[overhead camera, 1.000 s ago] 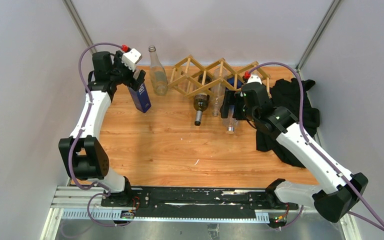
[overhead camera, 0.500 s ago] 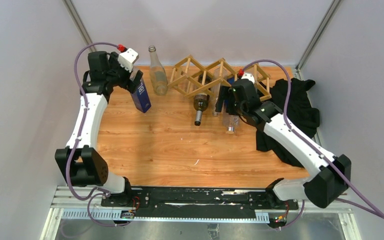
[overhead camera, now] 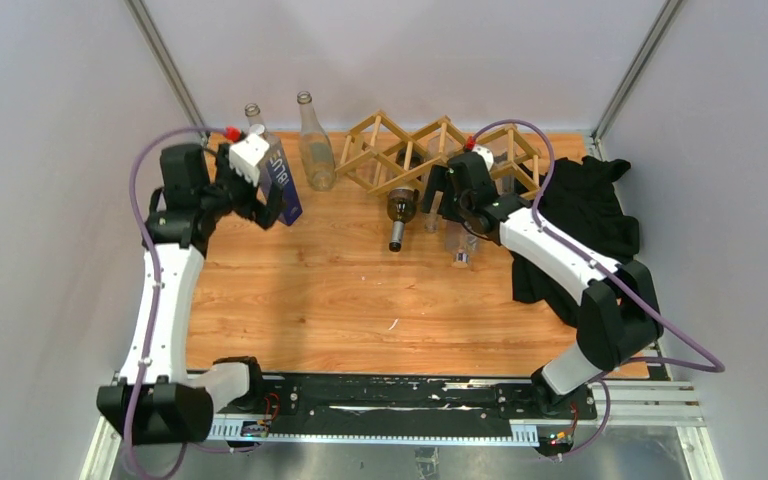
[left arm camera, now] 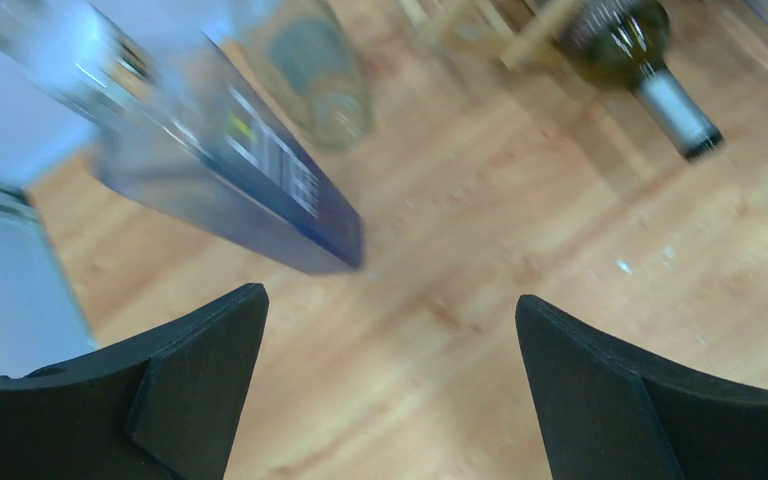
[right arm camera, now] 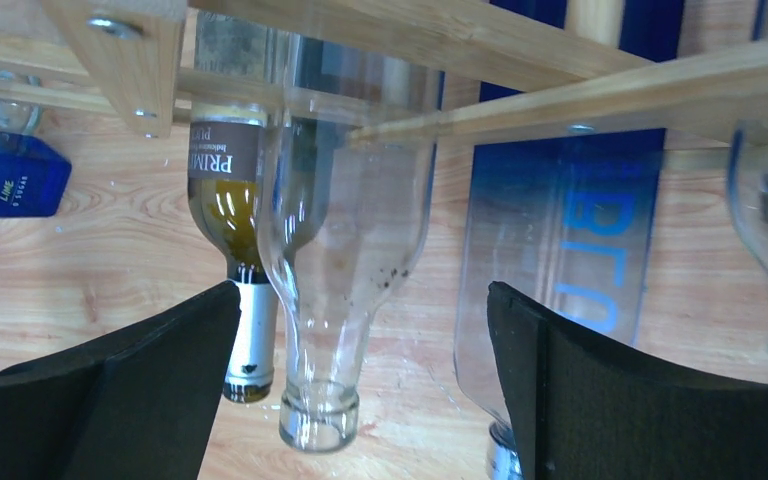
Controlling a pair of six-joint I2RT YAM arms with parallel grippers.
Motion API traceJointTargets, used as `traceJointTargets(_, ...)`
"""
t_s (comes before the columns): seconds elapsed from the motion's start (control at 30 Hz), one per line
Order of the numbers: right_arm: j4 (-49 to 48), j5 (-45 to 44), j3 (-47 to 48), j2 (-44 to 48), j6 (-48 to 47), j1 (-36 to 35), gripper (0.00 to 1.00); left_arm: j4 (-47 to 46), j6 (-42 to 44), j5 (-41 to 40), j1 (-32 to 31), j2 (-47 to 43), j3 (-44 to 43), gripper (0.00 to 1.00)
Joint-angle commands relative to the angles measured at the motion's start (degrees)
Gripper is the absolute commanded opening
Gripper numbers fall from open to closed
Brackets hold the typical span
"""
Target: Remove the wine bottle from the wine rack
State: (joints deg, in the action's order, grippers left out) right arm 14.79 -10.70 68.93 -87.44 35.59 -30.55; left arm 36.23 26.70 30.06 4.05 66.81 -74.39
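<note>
Left end effector point(left arm camera: 388, 305) and right end effector point(right arm camera: 362, 295) both reach forward, jaws spread wide.

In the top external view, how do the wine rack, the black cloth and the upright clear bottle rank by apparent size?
1. The wine rack and the black cloth: similar spread; the right arm covers part of the cloth, so unranked.
2. The upright clear bottle: clearly smallest.

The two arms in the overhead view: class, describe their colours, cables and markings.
The left arm and right arm both have white links with black joints. A purple cable loops along each, and a red knob sits near each wrist. Pincer fingers are black wedges.
</note>
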Motion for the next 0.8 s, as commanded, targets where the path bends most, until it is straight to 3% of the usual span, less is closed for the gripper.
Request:
traceJointTargets(0.0,-4.60,2.14,0.16,-2.69,2.94,0.67,0.95,-5.00,-3.92,3.51,0.42,-8.70,15.72,1.00)
traceJointTargets(0.2,-6.26,4.04,-0.12,-4.14,4.68,0.71,0.83,-26.41,-12.23,-4.45,0.36,-14.45,34.15,1.00)
traceJointTargets(0.33,-6.91,5.10,-1.20,-3.44,5.59,0.70,0.79,-49.38,-19.36,-10.30,0.42,-13.81,46.85,1.00)
traceJointTargets(0.47,-8.91,5.03,-2.80,-2.84,6.20,0.68,0.69,-71.55,-21.48,-10.75,0.37,-7.37,56.57,1.00)
traceJointTargets(0.57,-10.64,5.56,-3.52,-3.28,6.82,0.75,0.68,-89.93,-23.87,-12.66,0.41,1.24,62.19,1.00)
traceJointTargets(0.7,-11.35,5.60,-3.66,-4.26,7.56,0.76,0.72,-104.76,-24.96,-14.65,0.41,10.43,66.12,1.00)
traceJointTargets(0.77,-12.42,5.56,-3.63,-4.88,7.95,0.86,0.72,-104.78,-24.26,-15.51,0.30,11.33,66.67,1.00)
